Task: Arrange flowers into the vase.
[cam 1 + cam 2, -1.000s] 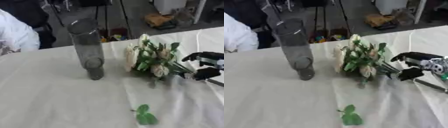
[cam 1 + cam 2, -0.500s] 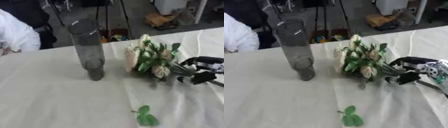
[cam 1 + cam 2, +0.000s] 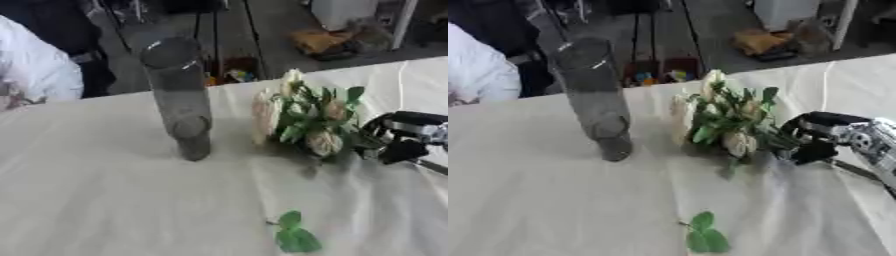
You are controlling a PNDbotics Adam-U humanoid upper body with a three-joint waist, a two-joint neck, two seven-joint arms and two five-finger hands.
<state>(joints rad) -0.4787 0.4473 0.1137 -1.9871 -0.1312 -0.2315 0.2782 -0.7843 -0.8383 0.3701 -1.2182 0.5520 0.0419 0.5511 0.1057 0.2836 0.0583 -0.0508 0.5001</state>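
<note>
The table (image 3: 96,200) carried the tall vase (image 3: 179,97), upright and empty. The bouquet (image 3: 724,122) lay just beside it. Within 1 second the right hand (image 3: 820,137) had closed in, fingers curling around the stems: pickup imminent. A loose leaf sprig (image 3: 703,239) lay nearer.

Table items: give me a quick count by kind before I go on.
Vase: 1
Flower bunch: 1, with the right hand at its stem end
Loose green leaf sprig: 1
Total: 3

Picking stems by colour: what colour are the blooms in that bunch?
Cream-white blooms, green leaves on the bunch; right eye view shows it best.
</note>
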